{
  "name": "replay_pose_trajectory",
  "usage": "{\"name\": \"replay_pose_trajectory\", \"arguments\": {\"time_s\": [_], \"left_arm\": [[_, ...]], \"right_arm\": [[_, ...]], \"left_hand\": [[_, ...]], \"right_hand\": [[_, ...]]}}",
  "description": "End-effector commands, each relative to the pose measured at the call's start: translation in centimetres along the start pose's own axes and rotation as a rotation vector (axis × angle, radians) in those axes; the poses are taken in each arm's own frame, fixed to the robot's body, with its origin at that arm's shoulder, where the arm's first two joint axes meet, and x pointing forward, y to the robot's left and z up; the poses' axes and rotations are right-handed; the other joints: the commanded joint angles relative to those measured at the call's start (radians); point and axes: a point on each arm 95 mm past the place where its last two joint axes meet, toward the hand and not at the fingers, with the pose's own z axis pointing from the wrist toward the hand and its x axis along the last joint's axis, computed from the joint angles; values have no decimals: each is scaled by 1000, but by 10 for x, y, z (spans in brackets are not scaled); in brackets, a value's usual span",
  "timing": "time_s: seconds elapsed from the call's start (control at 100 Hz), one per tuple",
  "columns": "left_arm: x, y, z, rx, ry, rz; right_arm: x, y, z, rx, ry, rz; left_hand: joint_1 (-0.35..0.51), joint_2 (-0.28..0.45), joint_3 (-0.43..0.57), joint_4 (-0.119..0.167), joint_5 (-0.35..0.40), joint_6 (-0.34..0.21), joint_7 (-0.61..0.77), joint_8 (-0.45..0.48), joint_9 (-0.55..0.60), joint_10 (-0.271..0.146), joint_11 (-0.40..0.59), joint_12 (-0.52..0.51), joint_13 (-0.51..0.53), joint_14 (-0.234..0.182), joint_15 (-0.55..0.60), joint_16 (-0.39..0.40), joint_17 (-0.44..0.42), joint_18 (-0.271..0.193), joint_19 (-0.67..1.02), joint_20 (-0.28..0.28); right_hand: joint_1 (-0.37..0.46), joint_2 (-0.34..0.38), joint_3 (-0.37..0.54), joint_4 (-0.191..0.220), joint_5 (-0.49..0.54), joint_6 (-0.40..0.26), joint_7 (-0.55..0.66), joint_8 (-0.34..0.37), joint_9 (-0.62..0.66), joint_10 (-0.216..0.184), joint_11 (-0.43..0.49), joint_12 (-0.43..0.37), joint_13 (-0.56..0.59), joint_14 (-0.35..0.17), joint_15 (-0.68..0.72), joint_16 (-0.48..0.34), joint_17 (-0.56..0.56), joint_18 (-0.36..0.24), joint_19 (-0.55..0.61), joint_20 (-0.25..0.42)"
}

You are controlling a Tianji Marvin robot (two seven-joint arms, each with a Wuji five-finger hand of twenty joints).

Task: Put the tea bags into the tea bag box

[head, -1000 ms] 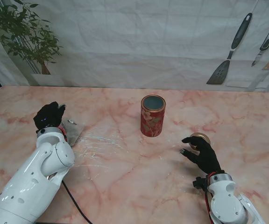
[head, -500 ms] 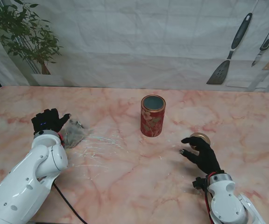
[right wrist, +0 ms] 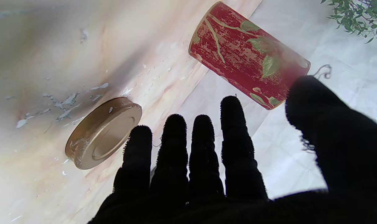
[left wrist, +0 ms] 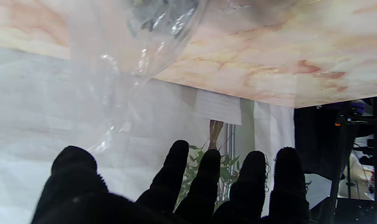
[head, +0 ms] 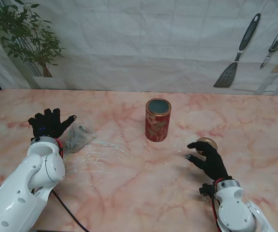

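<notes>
Nearest to me on the right, my right hand point(head: 207, 158) hovers over the marble table point(head: 129, 183) with its fingers point(right wrist: 204, 146) spread and holding nothing; the thumb points left toward the middle of the table. Just past its fingertips lies a round gold lid point(head: 207, 143), flat on the table; the right wrist view shows the lid point(right wrist: 103, 131) clear of the fingers, not touched.

On the left, a little farther out, my left hand point(head: 48, 123) is also splayed, all five fingers point(left wrist: 252, 180) apart and empty. Just to its right sits a crumpled clear plastic bag of tea point(head: 78, 137), dark contents showing through. The thumb tip reaches over the bag's far left corner, but I cannot tell whether it touches. In the left wrist view the bag point(left wrist: 135, 53) fills much of the frame as a blurred transparent sheet, close to the camera, with none of the fingers closed on it.

Farther out, near the middle of the table, the red tea tin point(head: 158, 120) stands upright with its mouth open, well apart from both hands and from the bag. The right wrist view shows its point(right wrist: 244, 56) red side with a gold branch and green leaves.

Beyond the table's far edge, a potted plant point(head: 25, 36) stands at the left and kitchen utensils point(head: 240, 53) hang on the white backdrop at the right.
</notes>
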Motion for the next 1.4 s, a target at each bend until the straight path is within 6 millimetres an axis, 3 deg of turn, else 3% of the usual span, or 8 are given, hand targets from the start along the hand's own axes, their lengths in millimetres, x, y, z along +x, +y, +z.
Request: {"name": "replay_pose_trajectory", "arguments": {"time_s": [0.0,0.19,0.52,0.96,1.23,1.39], "left_arm": [[6,-2,-6,17,31,-46],[16,2,-21,75,134,-132],[35,29,-48,130,317,-234],[61,58,-78,142,470,-307],[63,82,-89,67,527,-273],[62,85,-92,61,517,-285]], "right_arm": [[1,-2,-1,16,5,2],[1,-1,-1,34,-1,-9],[1,1,-2,49,-2,-11],[2,1,-3,61,-2,-30],[3,2,-4,69,1,-45],[4,2,-5,72,2,-53]], "left_hand": [[-48,38,-16,-41,-29,-23,-29,-11,-28,-17,-18,-25,-23,-16,-61,-15,-21,34,-37,-21],[-78,29,-14,-37,-38,-76,-39,-12,-5,-54,-24,-32,-8,-53,-72,-22,-24,34,-46,-28],[-91,19,-8,-33,-38,-94,-31,-13,10,-69,-20,-34,9,-87,-73,-24,2,-16,-13,-17],[-83,11,-7,-32,-37,-91,-17,-16,28,-80,-7,-30,26,-98,-59,-21,21,-27,31,6],[-84,14,-7,-32,-44,-90,-16,-19,24,-83,-4,-29,29,-103,-55,-21,28,-30,45,14],[-80,12,-7,-32,-45,-91,-14,-20,24,-87,-1,-28,30,-105,-52,-20,29,-32,47,16]], "right_hand": [[-8,9,-13,16,-12,-7,-9,14,-30,-5,-8,-9,-21,-32,-16,-8,-11,-40,-18,10],[-7,9,-15,15,-24,-12,-15,13,-46,-4,-15,-12,-34,-35,-24,-11,-19,-42,-26,10],[-4,9,-20,16,-33,-16,-18,14,-56,-5,-28,-20,-47,-39,-38,-19,-25,-45,-46,6],[-1,8,-24,17,-51,-23,-24,15,-67,-1,-40,-28,-58,-38,-49,-26,-27,-47,-65,8],[0,7,-25,18,-63,-26,-28,16,-72,1,-42,-29,-62,-38,-50,-27,-27,-49,-71,11],[1,4,-26,18,-69,-28,-30,16,-76,1,-42,-29,-65,-38,-51,-27,-27,-49,-73,13]]}}
